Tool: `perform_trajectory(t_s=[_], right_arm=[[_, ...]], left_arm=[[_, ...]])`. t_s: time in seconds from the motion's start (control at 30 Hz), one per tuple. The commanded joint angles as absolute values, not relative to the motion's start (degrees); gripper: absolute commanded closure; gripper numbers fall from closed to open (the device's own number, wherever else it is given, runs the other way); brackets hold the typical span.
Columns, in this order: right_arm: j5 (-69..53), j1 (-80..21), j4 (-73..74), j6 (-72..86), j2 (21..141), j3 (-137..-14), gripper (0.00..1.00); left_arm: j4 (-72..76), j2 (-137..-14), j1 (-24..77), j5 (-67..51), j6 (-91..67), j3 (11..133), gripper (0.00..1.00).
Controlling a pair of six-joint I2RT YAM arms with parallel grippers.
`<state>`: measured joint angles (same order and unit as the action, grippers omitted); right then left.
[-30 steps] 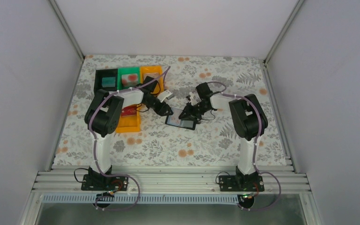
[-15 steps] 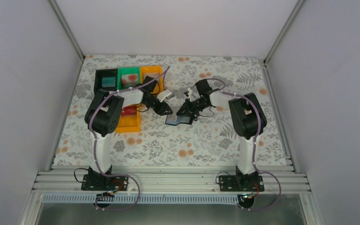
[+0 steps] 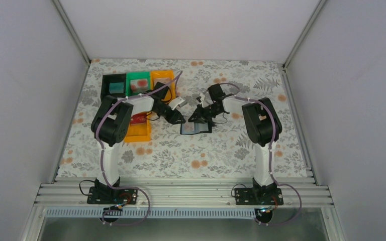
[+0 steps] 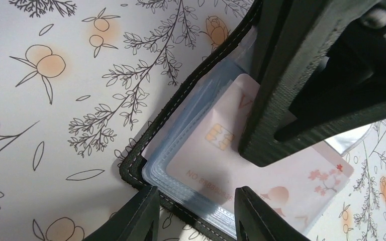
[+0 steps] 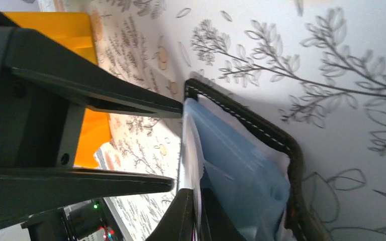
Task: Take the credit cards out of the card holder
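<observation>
wrist views alone show right hand [image 5: 197, 203] pinching whitish card [image 4: 286, 175] in card holder [image 4: 181, 103]; left hand [image 4: 196, 195] spread.

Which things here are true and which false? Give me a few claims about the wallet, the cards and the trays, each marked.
1. The card holder lies on the flowered table, outside the trays. True.
2. A whitish card with a gold chip shows in it. True.
3. The left end effector is clamped shut. False: its jaws stand open at the holder's edge.
4. The right end effector hangs far from the holder. False: it is shut on that card.
5. The green tray is empty. False: a red-marked card lies in it.
</observation>
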<state>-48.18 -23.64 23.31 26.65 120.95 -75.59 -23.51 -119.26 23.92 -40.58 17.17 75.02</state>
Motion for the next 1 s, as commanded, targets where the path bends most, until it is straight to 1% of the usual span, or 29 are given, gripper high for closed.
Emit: perform_trajectory(t_s=[0.0, 0.07, 0.13, 0.2, 0.33, 0.37, 0.43, 0.5, 0.67, 0.83, 0.9, 0.97], right_arm=[[-48.1, -24.28, 24.0, 24.57, 120.21, -77.77, 0.96], [-47.0, -23.63, 27.2, 21.94, 118.38, -79.02, 0.96], [-46.89, -22.43, 29.97, 19.26, 115.28, -79.84, 0.96], [-47.08, -21.39, 32.58, 16.09, 111.18, -81.12, 0.96], [-46.54, -21.17, 37.07, 10.51, 102.72, -86.94, 0.96], [-46.66, -21.18, 37.48, 9.58, 100.73, -88.0, 0.96], [-47.76, -21.18, 37.03, 8.32, 96.87, -89.29, 0.96], [-49.96, -21.25, 36.74, 7.19, 93.49, -90.88, 0.96], [-56.58, -21.78, 35.66, 4.39, 88.66, -95.16, 0.96], [-65.74, -21.8, 36.6, 0.76, 86.94, -101.15, 0.96], [-67.01, -21.79, 37.94, -0.51, 86.97, -103.83, 0.96], [-66.89, -21.76, 37.79, -0.14, 86.91, -105.24, 0.96]], left_arm=[[-26.53, -120.33, 24.23, -41.56, 16.95, 74.23, 0.62], [-28.48, -119.08, 22.63, -43.49, 17.43, 75.98, 0.61], [-32.15, -116.15, 20.8, -45.32, 19.34, 79.49, 0.59], [-36.88, -111.01, 20.07, -46.16, 24.14, 85.1, 0.49], [-46.86, -102.26, 19.93, -51.09, 34.29, 93.68, 0.21], [-49.78, -100.74, 19.93, -52.69, 36.2, 95.85, 0.15], [-54.89, -98.32, 19.74, -55.24, 38.9, 99.66, 0.07], [-56.96, -96.64, 18.83, -56.65, 37.87, 102.21, 0.0], [-53.81, -95.37, 15.05, -61.55, 30.74, 104.97, 0.0], [-46.46, -92.84, 14.53, -68.21, 29.13, 101.35, 0.0], [-46.87, -92.66, 14.76, -71.96, 30.54, 101.44, 0.0], [-50.56, -92.05, 16.95, -72.93, 37.45, 102.28, 0.0]])
